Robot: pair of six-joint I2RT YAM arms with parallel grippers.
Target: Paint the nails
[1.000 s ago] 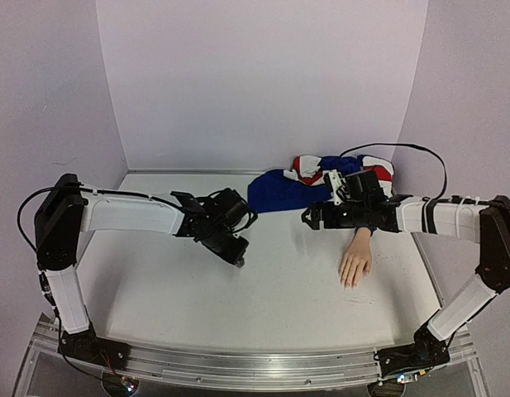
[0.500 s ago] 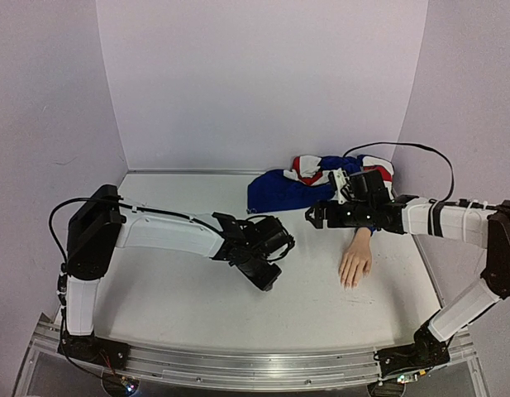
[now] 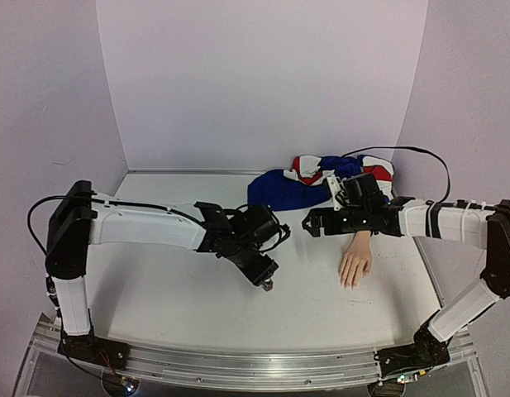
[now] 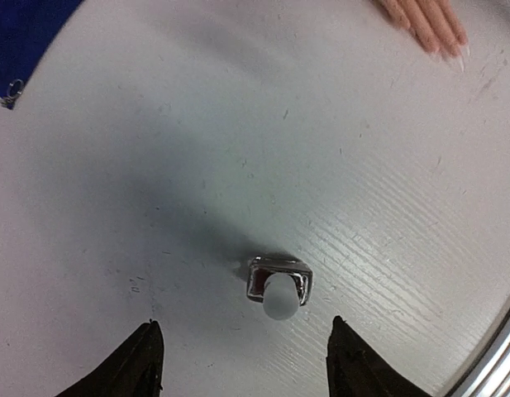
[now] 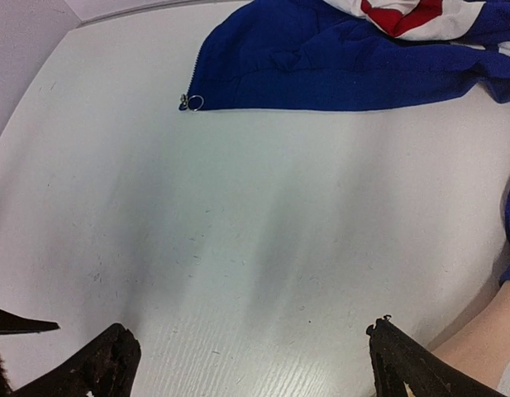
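The left gripper [image 4: 244,324] hangs over the polish bottle [image 4: 259,279], fingers apart and touching nothing. The right gripper [image 5: 246,331] gapes wide, empty. The nails [image 3: 350,284] lie at the bottle's three o'clock, apparently unpainted. Likely next: steady the bottle and twist off its cap [image 4: 279,306].

Our left arm [image 3: 139,227], right arm [image 3: 453,219]: white shells, black joints.
Our left hand [image 4: 245,360], right hand [image 5: 255,364]: black tapered fingers.
Our cables [image 3: 420,153]: thin, black.
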